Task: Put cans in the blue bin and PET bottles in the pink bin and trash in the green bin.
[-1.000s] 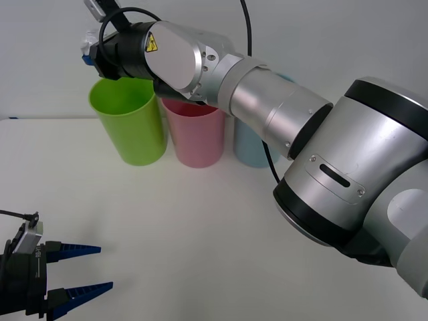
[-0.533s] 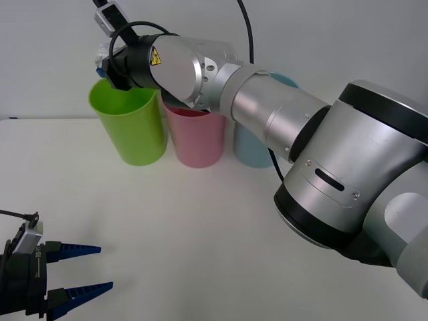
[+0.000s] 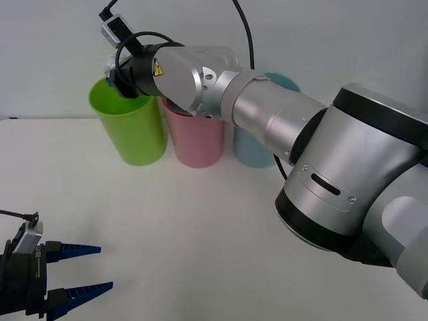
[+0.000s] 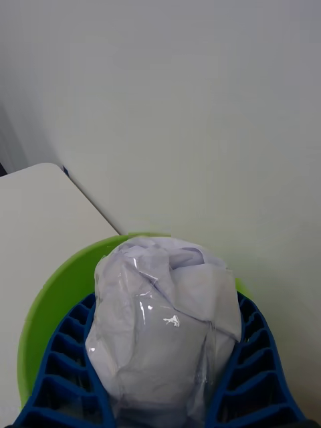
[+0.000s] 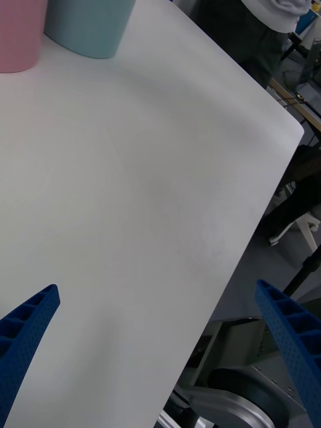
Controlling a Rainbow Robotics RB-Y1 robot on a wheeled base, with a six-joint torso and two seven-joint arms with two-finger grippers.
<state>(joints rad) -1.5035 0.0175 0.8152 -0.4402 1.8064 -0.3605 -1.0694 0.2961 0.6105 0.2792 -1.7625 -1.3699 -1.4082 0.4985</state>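
The right arm covers most of the blue bin [image 3: 257,152] and the pink bin's [image 3: 197,140] rim. The right end effector [image 3: 114,75] sits behind its own wrist in the front view. In the right wrist view, the trash [image 4: 164,328] hides the green bin's [image 4: 53,301] inside, and the picture's edge cuts the fingers [image 4: 63,374].

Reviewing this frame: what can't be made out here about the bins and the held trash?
- Front view: the right gripper is hidden by its own wrist, so its grip cannot be seen there.
- Front view: the blue bin is mostly covered by the right arm.
- Right wrist view: the green bin interior is blocked by the trash.
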